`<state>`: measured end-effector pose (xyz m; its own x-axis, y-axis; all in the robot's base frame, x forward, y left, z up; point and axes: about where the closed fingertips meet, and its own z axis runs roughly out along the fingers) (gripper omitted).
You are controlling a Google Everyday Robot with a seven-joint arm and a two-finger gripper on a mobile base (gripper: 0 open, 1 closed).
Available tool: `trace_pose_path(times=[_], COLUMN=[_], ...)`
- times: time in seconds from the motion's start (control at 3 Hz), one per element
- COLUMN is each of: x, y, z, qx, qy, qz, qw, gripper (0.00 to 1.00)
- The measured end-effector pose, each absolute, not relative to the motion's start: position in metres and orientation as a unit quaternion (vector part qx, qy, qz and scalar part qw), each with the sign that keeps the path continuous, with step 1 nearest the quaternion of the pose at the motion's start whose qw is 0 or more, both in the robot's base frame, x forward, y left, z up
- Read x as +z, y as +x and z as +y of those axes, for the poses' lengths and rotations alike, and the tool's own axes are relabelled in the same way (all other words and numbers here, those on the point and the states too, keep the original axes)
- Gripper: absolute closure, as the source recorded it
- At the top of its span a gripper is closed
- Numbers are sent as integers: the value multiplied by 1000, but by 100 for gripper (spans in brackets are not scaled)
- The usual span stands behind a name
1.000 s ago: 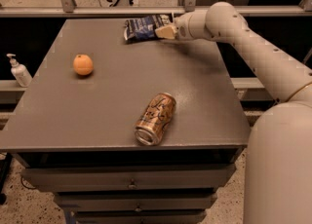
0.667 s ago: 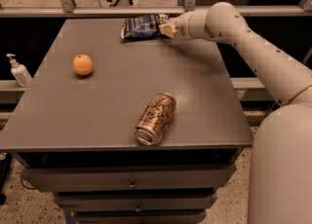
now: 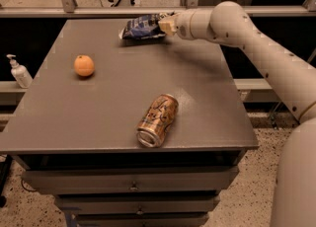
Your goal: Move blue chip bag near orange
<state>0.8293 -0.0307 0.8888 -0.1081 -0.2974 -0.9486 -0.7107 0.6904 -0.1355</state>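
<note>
The blue chip bag [image 3: 141, 27] is at the far middle of the grey table [image 3: 108, 107], tilted with its right end raised. My gripper [image 3: 165, 24] is shut on the bag's right end and holds it just above the table top. The arm reaches in from the right. The orange [image 3: 84, 65] sits on the left part of the table, well apart from the bag.
A gold-brown drink can [image 3: 158, 120] lies on its side near the table's front edge. A white pump bottle [image 3: 19, 71] stands on a ledge left of the table. A railing runs behind the table. Drawers are below the table top.
The gripper has lifted the bag's right end and carried it slightly left, away from the far middle spot where it lay.
</note>
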Motion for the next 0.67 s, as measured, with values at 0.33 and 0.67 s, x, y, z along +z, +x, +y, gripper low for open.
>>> trace_pose_path(times=[0.33,0.67], x=[892,885], y=[813,796], z=[-16,4], qx=[207,242], qy=[-358,-358], qz=[712,707], qw=[567,560], gripper=[100,100])
